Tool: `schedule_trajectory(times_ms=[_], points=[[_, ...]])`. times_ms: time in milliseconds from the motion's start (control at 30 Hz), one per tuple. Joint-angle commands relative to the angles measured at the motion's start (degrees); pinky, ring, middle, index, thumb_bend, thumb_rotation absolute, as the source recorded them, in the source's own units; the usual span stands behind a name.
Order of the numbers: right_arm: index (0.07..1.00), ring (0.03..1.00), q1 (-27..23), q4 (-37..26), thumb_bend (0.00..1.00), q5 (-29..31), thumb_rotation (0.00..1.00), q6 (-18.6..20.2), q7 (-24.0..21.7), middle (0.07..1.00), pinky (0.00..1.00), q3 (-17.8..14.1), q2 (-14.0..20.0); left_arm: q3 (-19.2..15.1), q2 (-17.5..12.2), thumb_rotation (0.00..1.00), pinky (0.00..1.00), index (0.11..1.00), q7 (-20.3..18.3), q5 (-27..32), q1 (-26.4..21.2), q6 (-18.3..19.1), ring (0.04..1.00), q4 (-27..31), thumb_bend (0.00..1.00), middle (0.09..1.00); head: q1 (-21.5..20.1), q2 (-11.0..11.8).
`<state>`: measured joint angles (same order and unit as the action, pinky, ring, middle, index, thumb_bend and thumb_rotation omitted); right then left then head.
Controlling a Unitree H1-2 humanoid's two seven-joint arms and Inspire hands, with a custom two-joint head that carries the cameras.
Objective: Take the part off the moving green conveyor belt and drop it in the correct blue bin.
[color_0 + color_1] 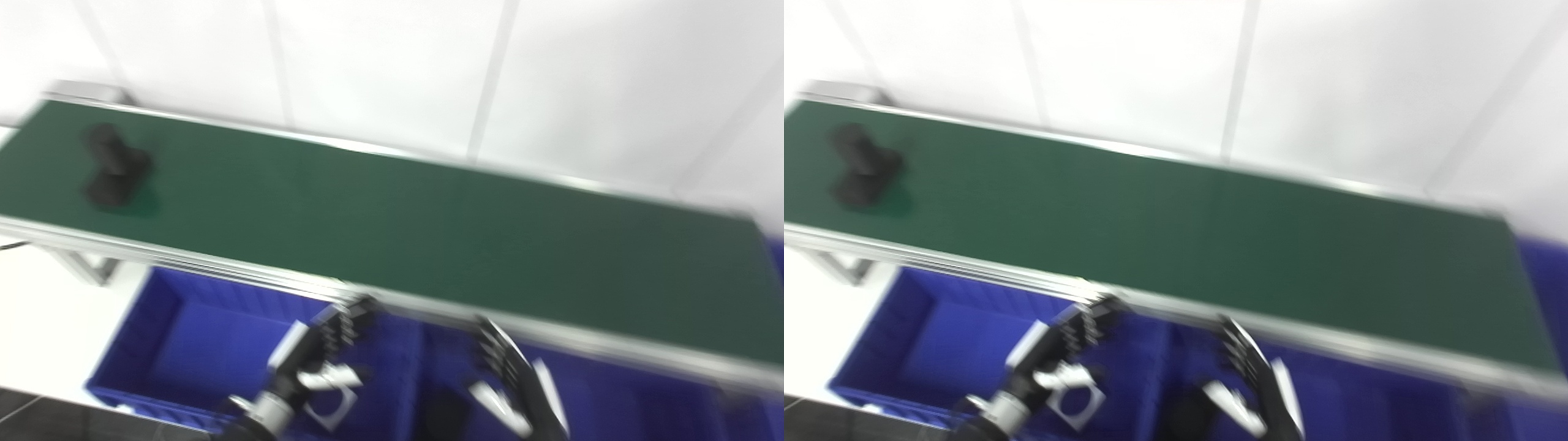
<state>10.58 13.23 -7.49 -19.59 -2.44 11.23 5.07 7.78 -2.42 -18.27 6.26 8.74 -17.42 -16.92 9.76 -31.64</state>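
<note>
White panelled wall behind; a green belt (392,226) in a metal frame runs aslant across the view, with blue bins (184,349) below its near edge. Both views are blurred.

Step in hand, as judged: waiting for the pick. The part (113,165) lies on the belt near its far left end, well apart from both hands, and nothing is held. The left hand (324,349) and right hand (508,373) hang above the bins, just short of the belt's near rail, each with fingers stretched out and apart, empty.

Next move, as judged: a hand must rise over the rail and meet the part on the moving belt, so the reach has to be timed to where the part will be. The left hand lies nearer to it. Which bin is correct cannot be told from these views.

The part: dark, nearly black, matte, with a round cylinder standing on a flat block. Finer detail is lost to blur.
</note>
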Motion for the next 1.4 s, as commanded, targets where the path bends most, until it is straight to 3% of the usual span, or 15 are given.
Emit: schedule_trajectory(times_ms=[0,333,800,1367], points=[[0.891,0.782,-1.06,-0.04,0.71,1.08,0.59,-4.64,-0.63,0.839,0.71,-0.52,0.35,0.38,0.73,0.34,0.79,0.872,0.57,-1.02,-1.39,-3.18,0.836,-0.22,1.00,0.835,0.97,0.74],[0.894,0.781,-2.45,3.82,0.68,2.77,0.56,-7.04,-1.77,0.841,0.70,-1.51,1.36,1.10,2.23,0.33,0.81,0.879,1.33,-2.75,-3.23,-6.89,0.844,-5.79,1.00,0.841,4.27,4.96],[0.899,0.773,-4.52,7.06,0.66,2.66,0.55,-7.33,-1.59,0.837,0.68,-1.82,2.59,1.07,3.46,0.31,0.79,0.878,2.30,-3.72,-6.10,-9.21,0.840,-11.28,1.00,0.840,7.77,8.57],[0.892,0.763,-5.28,8.53,0.63,3.68,0.48,-7.33,-1.69,0.832,0.67,-2.15,2.90,1.15,4.00,0.29,0.77,0.871,2.94,-4.18,-7.37,-9.43,0.828,-13.43,1.00,0.825,7.97,9.82]])
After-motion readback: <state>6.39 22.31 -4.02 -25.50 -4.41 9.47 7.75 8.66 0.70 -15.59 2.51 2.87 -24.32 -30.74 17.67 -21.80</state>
